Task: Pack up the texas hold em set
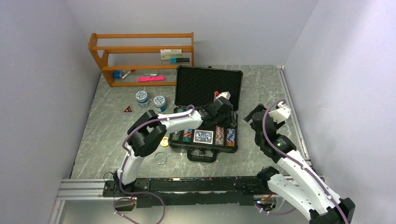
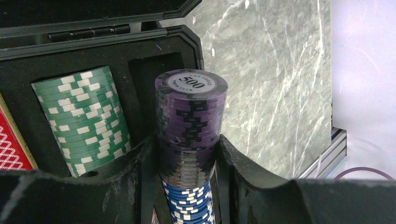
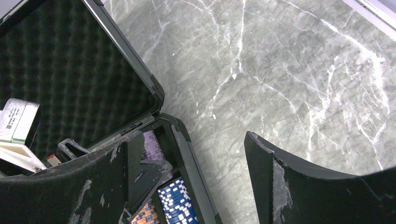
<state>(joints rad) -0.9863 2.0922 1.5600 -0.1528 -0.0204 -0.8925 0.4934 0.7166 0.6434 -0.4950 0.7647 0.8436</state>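
Left gripper (image 2: 189,156) pinches a purple stack (image 2: 190,116) by its sides over the open case (image 1: 208,86), mid-counter toward the far edge, in line with a blue stack (image 2: 189,205). I would press it level into the foam (image 2: 140,93) before letting go, squeezing evenly so the smooth striped discs don't fan. Right gripper (image 3: 192,140) hangs spread over marbled counter (image 3: 289,70) near the right edge.

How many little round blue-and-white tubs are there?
2. The left tub stands in front of the wooden shelf; the right tub stands beside it, nearer the open case. None seems hidden.
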